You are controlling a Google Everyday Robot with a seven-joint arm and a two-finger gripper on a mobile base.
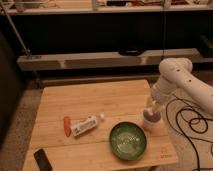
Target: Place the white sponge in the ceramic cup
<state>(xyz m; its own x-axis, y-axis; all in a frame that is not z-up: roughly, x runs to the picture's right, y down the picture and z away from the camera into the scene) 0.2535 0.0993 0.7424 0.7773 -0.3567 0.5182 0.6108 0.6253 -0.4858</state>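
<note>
White sponge: can't find it anywhere on the table (pixel 100 102). Left to right there's a dark flat object (pixel 42 159), orange item (pixel 67 126), white tube (pixel 85 125), green bowl (pixel 129 141). Ceramic cup (pixel 150 120) is right of the bowl, near the table's right edge. Gripper (pixel 151 107) sits directly above the cup mouth, pointing down; finger state I cannot tell. Likely the sponge is in the gripper or in the cup.

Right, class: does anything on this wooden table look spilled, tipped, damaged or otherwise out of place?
Nothing is spilled or broken. The white tube lies on its side at a slant beside an orange object. The green bowl sits upright. The gripper hangs right over the ceramic cup near the table's right edge.
</note>
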